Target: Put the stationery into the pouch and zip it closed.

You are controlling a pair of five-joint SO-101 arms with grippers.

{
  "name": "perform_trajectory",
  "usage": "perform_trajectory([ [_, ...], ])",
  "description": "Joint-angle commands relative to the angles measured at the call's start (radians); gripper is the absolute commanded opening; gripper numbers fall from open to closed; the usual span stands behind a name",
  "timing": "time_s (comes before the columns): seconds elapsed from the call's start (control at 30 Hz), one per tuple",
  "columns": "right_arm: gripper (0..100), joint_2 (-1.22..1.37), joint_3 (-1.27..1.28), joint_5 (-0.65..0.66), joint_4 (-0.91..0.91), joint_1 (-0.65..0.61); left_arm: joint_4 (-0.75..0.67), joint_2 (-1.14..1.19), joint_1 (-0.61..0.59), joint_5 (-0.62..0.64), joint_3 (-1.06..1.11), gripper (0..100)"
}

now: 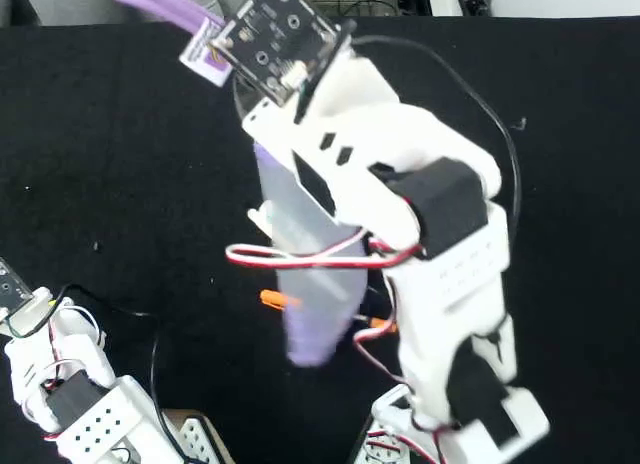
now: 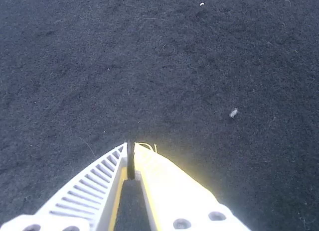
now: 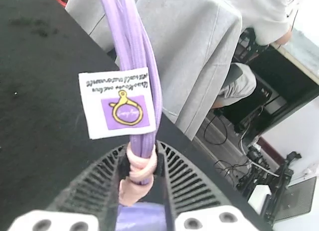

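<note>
The translucent purple pouch (image 1: 312, 284) hangs in the air above the middle of the black table, partly behind the right arm (image 1: 400, 184). My right gripper (image 3: 141, 164) is shut on the pouch's purple cord loop (image 3: 130, 47), just by a pinkish ring (image 3: 133, 177). A white and purple tag (image 3: 119, 104) hangs on the cord. An orange pen (image 1: 279, 301) lies on the table, its middle hidden by the pouch. At the table's near left corner, my left gripper (image 2: 131, 147) is shut on nothing, low over the black cloth (image 2: 159, 66).
The left arm's base (image 1: 90, 414) stands at the near left, and red and white cables (image 1: 300, 254) cross in front of the pouch. Past the table's far edge (image 3: 164, 116) there are grey cloth (image 3: 199, 52) and floor cables.
</note>
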Motion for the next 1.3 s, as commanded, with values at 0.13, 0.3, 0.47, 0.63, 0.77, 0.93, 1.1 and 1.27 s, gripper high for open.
perform_trajectory([
  [0.13, 1.1, 0.166, -0.341, 0.005, 0.041, -0.006, 0.002, -0.002, 0.007, -0.002, 0.024, 3],
  [0.3, 1.1, 0.185, -0.404, 0.006, 0.044, -0.006, 0.002, -0.002, 0.007, -0.002, 0.024, 3],
  [0.47, 1.1, 0.191, -0.435, 0.012, 0.026, -0.006, 0.002, -0.002, 0.007, -0.002, 0.024, 3],
  [0.63, 1.1, 0.203, -0.433, 0.012, -0.100, 0.071, 0.002, -0.002, 0.007, -0.002, 0.024, 3],
  [0.77, 1.1, 0.255, -0.437, 0.011, -0.216, 0.153, 0.002, -0.002, 0.008, -0.002, 0.024, 3],
  [0.93, 1.1, 0.337, -0.443, 0.008, -0.302, 0.222, 0.002, -0.002, 0.010, -0.002, 0.024, 3],
  [1.1, 1.1, 0.410, -0.444, 0.011, -0.436, 0.250, 0.002, -0.002, 0.012, -0.002, 0.024, 3],
  [1.27, 1.1, 0.470, -0.444, 0.011, -0.545, 0.258, 0.002, -0.002, 0.012, -0.002, 0.024, 3],
])
